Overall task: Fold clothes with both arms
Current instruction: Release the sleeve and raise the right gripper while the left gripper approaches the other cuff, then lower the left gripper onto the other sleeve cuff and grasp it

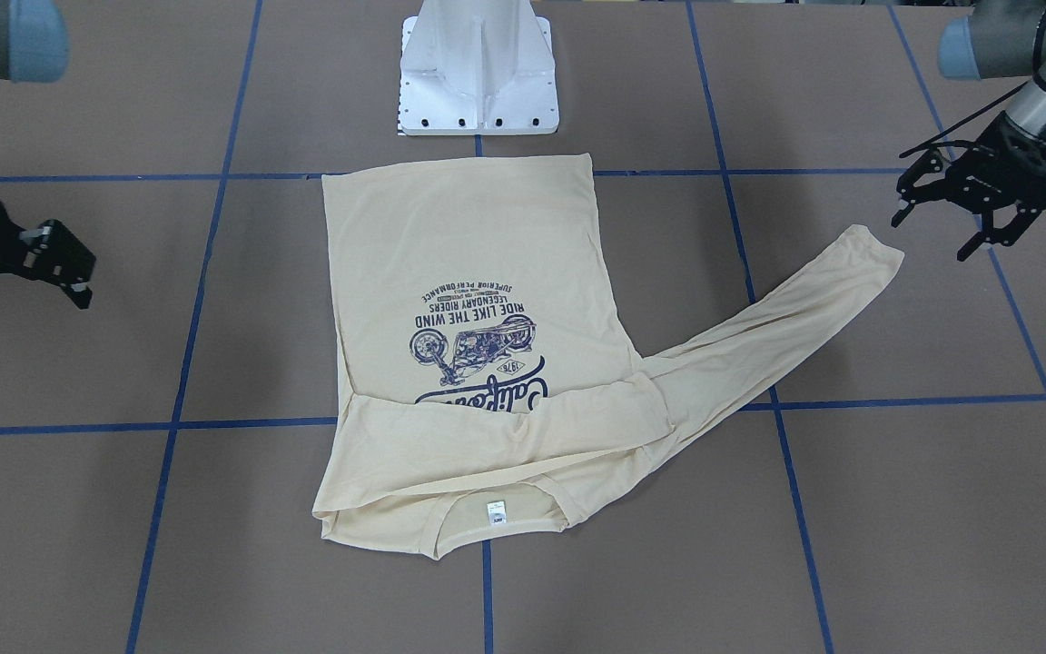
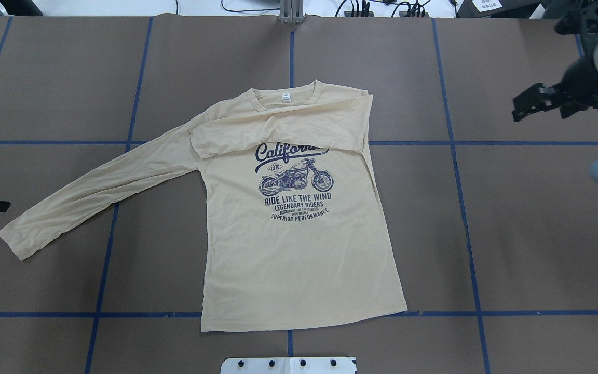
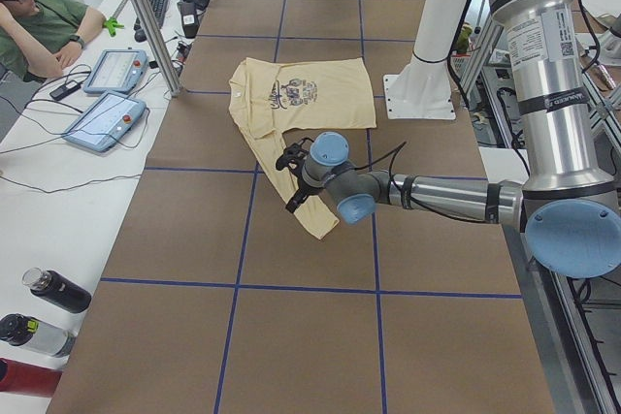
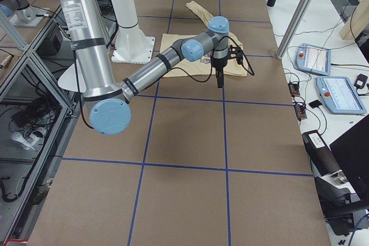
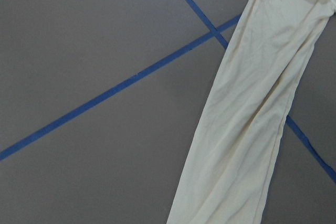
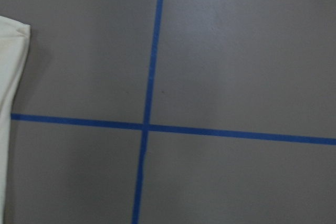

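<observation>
The cream-yellow T-shirt (image 2: 299, 239) lies flat on the table with its print up and its neck label (image 2: 285, 97) on the far side. One sleeve (image 2: 278, 130) is folded across the chest. The other sleeve (image 2: 96, 192) stretches out toward my left side, and it also shows in the left wrist view (image 5: 247, 119). My left gripper (image 1: 936, 232) is open and empty, hovering just beyond that sleeve's cuff (image 1: 873, 245). My right gripper (image 1: 33, 295) is open and empty, well off the shirt's other side; it also shows in the overhead view (image 2: 540, 110).
The white pedestal base (image 1: 478, 73) stands just behind the shirt's hem. Blue tape lines (image 2: 454, 143) grid the brown table. Teach pendants (image 3: 107, 94), bottles (image 3: 53, 290) and a seated person (image 3: 39, 21) are at the far side bench.
</observation>
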### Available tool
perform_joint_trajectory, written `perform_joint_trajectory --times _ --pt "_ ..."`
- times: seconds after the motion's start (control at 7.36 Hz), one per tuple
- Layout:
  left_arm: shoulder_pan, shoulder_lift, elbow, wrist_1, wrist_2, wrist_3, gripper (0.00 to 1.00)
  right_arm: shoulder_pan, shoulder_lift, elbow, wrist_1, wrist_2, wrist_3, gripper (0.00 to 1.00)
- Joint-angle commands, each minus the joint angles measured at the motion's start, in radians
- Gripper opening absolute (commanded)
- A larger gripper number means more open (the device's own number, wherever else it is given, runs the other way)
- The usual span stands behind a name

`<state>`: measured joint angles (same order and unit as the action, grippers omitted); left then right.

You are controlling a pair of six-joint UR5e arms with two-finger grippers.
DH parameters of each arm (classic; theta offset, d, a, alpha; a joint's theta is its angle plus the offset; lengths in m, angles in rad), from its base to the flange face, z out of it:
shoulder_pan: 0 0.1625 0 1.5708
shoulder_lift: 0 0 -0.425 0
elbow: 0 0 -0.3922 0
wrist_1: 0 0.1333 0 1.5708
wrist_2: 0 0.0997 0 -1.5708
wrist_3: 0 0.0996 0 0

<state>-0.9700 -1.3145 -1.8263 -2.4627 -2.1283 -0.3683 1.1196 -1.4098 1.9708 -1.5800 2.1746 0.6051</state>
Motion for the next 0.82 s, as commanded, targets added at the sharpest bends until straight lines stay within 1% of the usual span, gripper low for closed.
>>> perform_joint_trajectory --times 0.0,0.14,0.41,0.54,0.68 --pt "0.075 0.047 0.001 -0.015 0.030 -0.014 1.00 0.055 -0.167 0.003 0.136 0.042 -0.067 1.00" --pt "0.095 0.050 0.002 -0.015 0.031 -0.015 1.00 0.055 -0.166 0.000 0.137 0.040 -0.062 1.00" --pt "0.151 0.050 0.010 -0.013 0.097 -0.017 1.00 0.054 -0.164 0.000 0.138 0.040 -0.054 1.00" --pt "0.164 0.050 0.015 -0.013 0.106 -0.015 1.00 0.054 -0.164 -0.001 0.137 0.040 -0.054 1.00" --pt "0.197 0.050 0.028 -0.013 0.149 -0.017 1.00 0.054 -0.164 -0.001 0.137 0.042 -0.054 1.00"
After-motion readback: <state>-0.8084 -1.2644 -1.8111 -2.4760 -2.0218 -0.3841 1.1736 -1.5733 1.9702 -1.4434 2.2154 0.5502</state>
